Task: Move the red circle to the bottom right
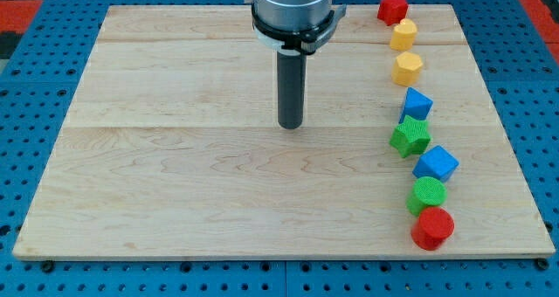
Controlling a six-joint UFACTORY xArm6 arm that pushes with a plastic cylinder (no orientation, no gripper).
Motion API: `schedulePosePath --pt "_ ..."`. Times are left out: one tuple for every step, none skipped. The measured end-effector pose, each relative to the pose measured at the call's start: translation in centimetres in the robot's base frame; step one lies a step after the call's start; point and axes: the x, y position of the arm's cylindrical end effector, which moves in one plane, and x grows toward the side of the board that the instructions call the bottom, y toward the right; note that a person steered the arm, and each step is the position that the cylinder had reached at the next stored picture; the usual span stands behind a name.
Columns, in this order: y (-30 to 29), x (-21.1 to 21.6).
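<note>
The red circle (432, 228) is a round red block near the view's bottom right, close to the board's bottom edge. It touches a green circle (427, 195) just above it. My tip (290, 125) is the lower end of a dark rod near the middle of the board, far to the left of and above the red circle. It touches no block.
A column of blocks runs up the view's right side: blue cube (436, 163), green star (410, 137), blue block (416, 104), yellow hexagon (408, 68), yellow block (403, 35), red star (392, 8). The wooden board (175, 175) lies on a blue pegboard.
</note>
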Motion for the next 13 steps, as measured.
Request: schedulePosePath --pt "0.0 5.2" --pt "0.0 9.5" --pt "4.4 10.3" --pt "9.5 13.4" --pt "9.5 16.1" --pt "8.9 17.1" --pt "11.1 17.0" --pt "14.8 17.1" --pt "15.1 17.0" --pt "14.8 17.0" --pt "10.5 16.8" --pt "3.0 11.1" --pt "1.9 1.6"
